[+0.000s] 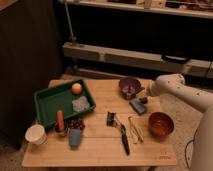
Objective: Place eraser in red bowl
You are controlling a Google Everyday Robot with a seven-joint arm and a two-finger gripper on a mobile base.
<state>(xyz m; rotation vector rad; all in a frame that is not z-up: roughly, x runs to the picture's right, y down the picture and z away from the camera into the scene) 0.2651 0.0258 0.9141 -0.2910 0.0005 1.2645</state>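
gripper (141, 93) beside eraser (144, 100) (long axis unclear)

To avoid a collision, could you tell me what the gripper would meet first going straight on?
Probably the purple bowl, just left of the gripper, which points leftward close to the eraser; depth is unclear.

The jaws hang over the far right part of a pale wooden counter (100, 150), in dim, warm light. Behind them a long pale ledge (125, 56) runs along a dark wall. Far to their left stands a dark cabinet (25, 60), with speckled floor (10, 155) below it.
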